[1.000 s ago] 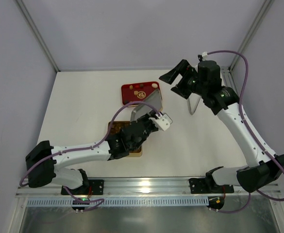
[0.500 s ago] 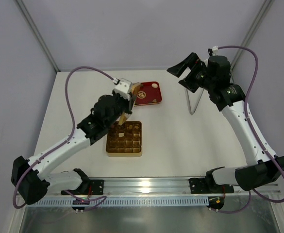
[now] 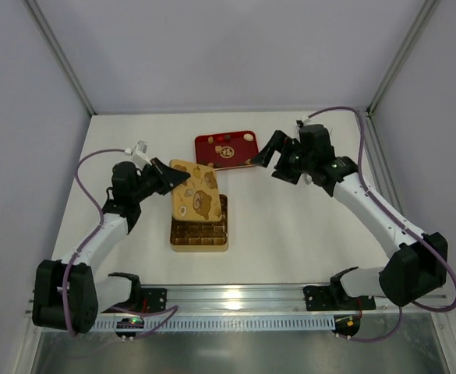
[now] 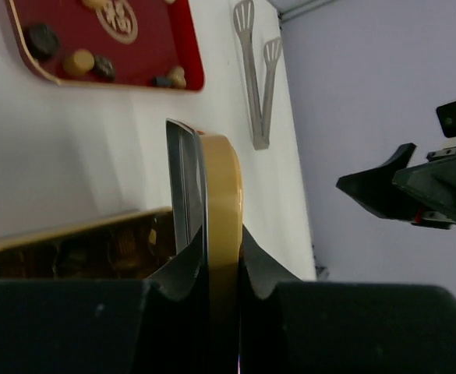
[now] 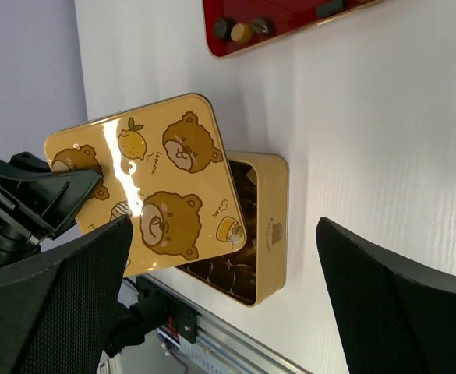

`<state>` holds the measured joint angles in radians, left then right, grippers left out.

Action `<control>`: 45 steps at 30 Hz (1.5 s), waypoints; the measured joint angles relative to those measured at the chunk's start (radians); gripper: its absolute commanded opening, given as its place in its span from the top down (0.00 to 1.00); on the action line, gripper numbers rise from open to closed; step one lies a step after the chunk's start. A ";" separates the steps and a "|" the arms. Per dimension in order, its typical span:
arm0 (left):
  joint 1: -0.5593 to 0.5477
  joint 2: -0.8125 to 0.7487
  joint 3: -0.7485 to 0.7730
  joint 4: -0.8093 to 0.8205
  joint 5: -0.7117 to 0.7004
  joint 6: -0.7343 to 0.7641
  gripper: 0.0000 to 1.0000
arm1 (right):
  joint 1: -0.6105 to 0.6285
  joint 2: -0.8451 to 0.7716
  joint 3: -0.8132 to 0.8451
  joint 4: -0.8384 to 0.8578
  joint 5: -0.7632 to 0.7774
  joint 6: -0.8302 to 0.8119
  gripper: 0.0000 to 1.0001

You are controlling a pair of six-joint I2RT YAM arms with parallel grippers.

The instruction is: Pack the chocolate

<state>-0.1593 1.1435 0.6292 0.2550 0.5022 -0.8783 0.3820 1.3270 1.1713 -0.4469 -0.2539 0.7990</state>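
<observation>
My left gripper (image 3: pixel 173 176) (image 4: pixel 220 243) is shut on the edge of a gold lid (image 3: pixel 193 199) (image 5: pixel 146 187) printed with bears. The lid hangs tilted over the back part of the open gold box (image 3: pixel 209 243) (image 5: pixel 268 222). The box's grid holds dark chocolate pieces (image 5: pixel 239 274). A few more chocolate pieces (image 4: pixel 78 62) (image 5: pixel 242 31) lie in the red tray (image 3: pixel 212 144) (image 4: pixel 146 62) behind the box. My right gripper (image 3: pixel 275 160) (image 5: pixel 228 300) hovers open to the right of the tray, with nothing between its fingers.
Metal tongs (image 4: pixel 255 78) lie on the white table right of the red tray. Grey walls close in the back and both sides. A metal rail (image 3: pixel 235 300) runs along the near edge.
My left arm has swung back to the left and now holds the lid tilted over the box. My right gripper came down from the back right towards the tray and opened slightly wider.
</observation>
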 measured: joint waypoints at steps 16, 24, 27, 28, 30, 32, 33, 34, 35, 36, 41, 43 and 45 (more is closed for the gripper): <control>0.141 0.198 -0.182 0.405 0.349 -0.311 0.99 | 0.111 0.111 -0.151 0.148 0.008 -0.019 0.00; 0.178 0.261 -0.183 0.430 0.423 -0.343 0.97 | 0.149 0.136 -0.151 0.185 0.016 -0.019 0.00; 0.190 0.269 -0.183 0.391 0.430 -0.325 0.96 | 0.161 0.142 -0.153 0.199 0.018 -0.021 0.00; 0.191 0.269 -0.183 0.377 0.436 -0.319 0.95 | 0.165 0.144 -0.156 0.204 0.020 -0.022 0.00; 0.191 0.269 -0.183 0.356 0.448 -0.308 0.93 | 0.171 0.148 -0.159 0.211 0.021 -0.022 0.00; 0.191 0.269 -0.183 0.327 0.458 -0.291 0.91 | 0.177 0.152 -0.166 0.218 0.022 -0.022 0.00; 0.191 0.270 -0.183 0.312 0.462 -0.285 0.90 | 0.179 0.154 -0.170 0.221 0.023 -0.022 0.00; 0.191 0.273 -0.182 0.298 0.467 -0.277 0.89 | 0.182 0.158 -0.173 0.224 0.023 -0.022 0.00; 0.191 0.277 -0.179 0.278 0.472 -0.263 0.87 | 0.185 0.161 -0.175 0.225 0.024 -0.022 0.00; 0.191 0.283 -0.174 0.254 0.476 -0.252 0.85 | 0.187 0.165 -0.177 0.229 0.024 -0.022 0.00; 0.191 0.306 -0.133 0.111 0.468 -0.163 0.79 | 0.198 0.174 -0.180 0.240 0.027 -0.022 0.00; 0.191 0.305 -0.110 0.038 0.459 -0.117 0.74 | 0.201 0.177 -0.181 0.246 0.029 -0.022 0.00; 0.191 0.305 -0.088 -0.021 0.446 -0.077 0.69 | 0.204 0.181 -0.182 0.253 0.032 -0.022 0.00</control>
<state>0.0315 1.4487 0.5411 0.2337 0.9485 -0.9558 0.5858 1.5082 0.9890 -0.1936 -0.2218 0.7769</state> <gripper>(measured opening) 0.266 0.996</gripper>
